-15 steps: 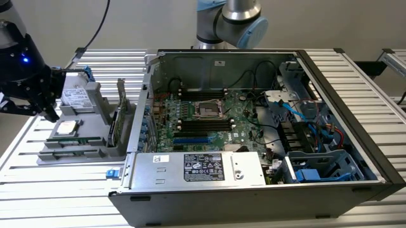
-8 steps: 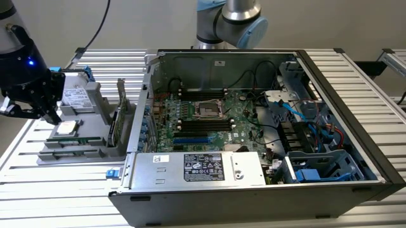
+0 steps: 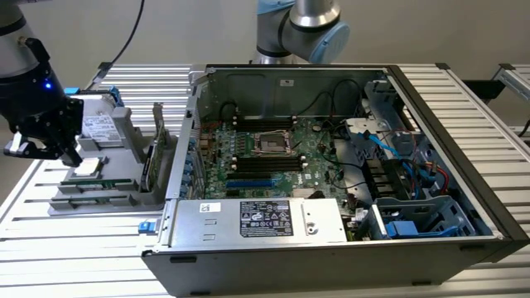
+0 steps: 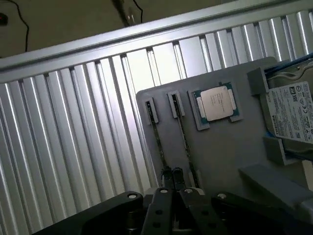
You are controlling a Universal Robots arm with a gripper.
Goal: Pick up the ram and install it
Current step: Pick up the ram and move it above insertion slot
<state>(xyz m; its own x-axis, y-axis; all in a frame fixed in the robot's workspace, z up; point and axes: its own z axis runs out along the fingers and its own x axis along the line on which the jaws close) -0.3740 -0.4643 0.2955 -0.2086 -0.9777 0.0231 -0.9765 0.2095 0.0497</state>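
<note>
The ram [image 4: 159, 142] is a long thin stick standing on edge in a slot of the grey parts tray [image 4: 220, 152], with a second like it [image 4: 185, 139] in the neighbouring slot. In the exterior view the ram's green edge [image 3: 103, 184] shows near the tray's front. My gripper [image 4: 172, 173] hangs just above the near ends of the two sticks, its fingers shut together with nothing between them. In the exterior view the gripper [image 3: 37, 152] is at the far left, over the tray's left end.
A square silver processor [image 4: 216, 104] and a hard drive [image 4: 291, 115] also sit in the tray. A green expansion card [image 3: 154, 155] stands upright at its right end. The open computer case [image 3: 198, 105] with its motherboard [image 3: 273, 155] lies to the exterior view's right, on a ribbed metal table [image 4: 73, 147].
</note>
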